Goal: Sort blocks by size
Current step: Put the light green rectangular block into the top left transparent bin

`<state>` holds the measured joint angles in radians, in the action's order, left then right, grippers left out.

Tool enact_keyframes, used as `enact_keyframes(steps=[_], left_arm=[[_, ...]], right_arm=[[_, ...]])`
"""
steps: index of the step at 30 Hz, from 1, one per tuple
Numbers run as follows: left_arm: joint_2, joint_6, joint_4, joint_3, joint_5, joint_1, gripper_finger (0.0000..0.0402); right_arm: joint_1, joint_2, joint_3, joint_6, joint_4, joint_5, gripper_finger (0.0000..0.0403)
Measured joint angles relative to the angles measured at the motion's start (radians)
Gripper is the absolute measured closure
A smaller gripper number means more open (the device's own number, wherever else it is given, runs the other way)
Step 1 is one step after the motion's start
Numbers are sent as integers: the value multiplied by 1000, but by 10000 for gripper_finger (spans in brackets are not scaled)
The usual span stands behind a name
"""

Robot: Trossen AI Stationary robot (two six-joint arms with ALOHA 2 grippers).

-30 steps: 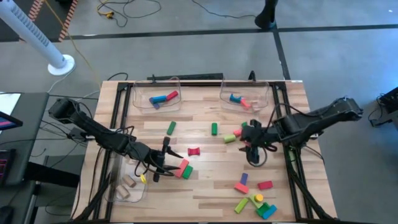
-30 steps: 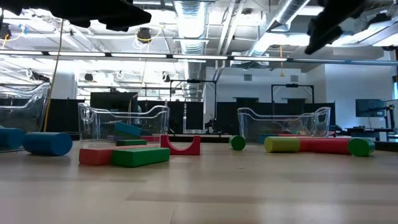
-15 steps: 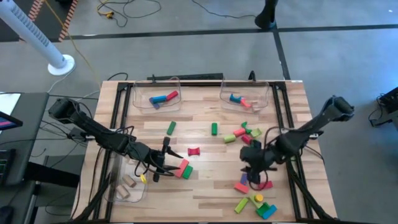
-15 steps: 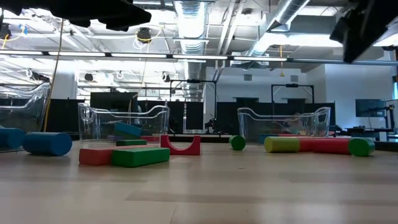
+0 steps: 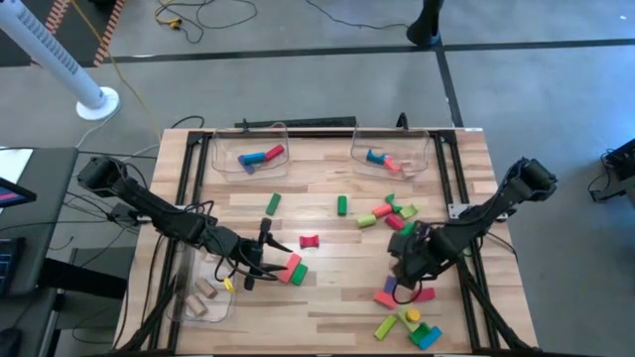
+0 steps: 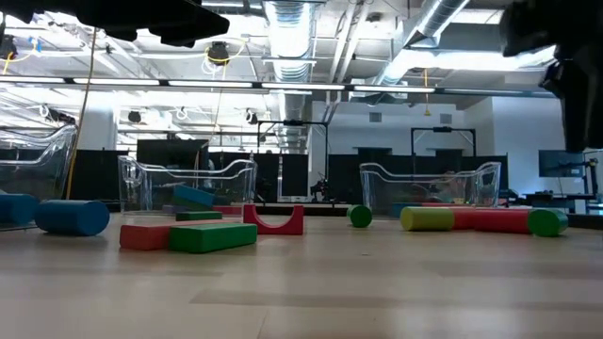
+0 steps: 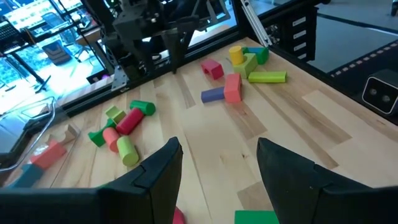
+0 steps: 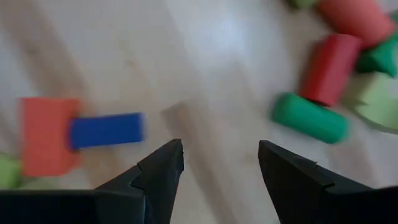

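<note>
Here the right hand (image 5: pixel 405 270) hangs over the right half of the bench (image 5: pixel 327 307), fingers (image 8: pixel 155 180) spread apart with nothing between them; bare wood shows in the gap. Just beside it lie a red block (image 8: pixel 43 135) and a blue bar (image 8: pixel 106 130) touching end to end, and on the other side a green cylinder (image 8: pixel 309 118) and a red cylinder (image 8: pixel 329 68) from a small heap. In the high view a red block (image 5: pixel 425 295) lies close to the hand, and a cluster of green, yellow and blue blocks (image 5: pixel 409 325) sits near the bench's front right corner. The left hand (image 5: pixel 260 264) is held raised over the left middle of the bench, fingers (image 7: pixel 158 171) likewise parted and holding nothing, with a red bar (image 5: pixel 290 269) and a green bar (image 5: pixel 299 274) lying just beside its tips. A red arch (image 5: pixel 310 241) stands near the centre; two green blocks (image 5: pixel 273 203) lie farther back. Two clear bins (image 5: pixel 248 151) at the rear edge each hold a few blue and red blocks; a third bin (image 5: pixel 203 297) at the front left holds plain wood pieces.
</note>
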<state>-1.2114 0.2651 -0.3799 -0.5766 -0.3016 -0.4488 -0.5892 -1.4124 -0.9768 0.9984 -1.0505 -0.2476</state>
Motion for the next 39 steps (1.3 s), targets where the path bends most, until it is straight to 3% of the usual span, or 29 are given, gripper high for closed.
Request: enact_keyframes(steps=[10, 30, 39], left_arm=[[0, 1, 9, 0, 0, 0, 200], [0, 1, 24, 0, 0, 0, 200], [3, 27, 17, 0, -1, 0, 200]], right_arm=[[5, 6, 0, 35, -106, -71, 159], [-129, -4, 0, -30, 443, -42, 159], [-180, -104, 0, -133, 584, -35, 159]])
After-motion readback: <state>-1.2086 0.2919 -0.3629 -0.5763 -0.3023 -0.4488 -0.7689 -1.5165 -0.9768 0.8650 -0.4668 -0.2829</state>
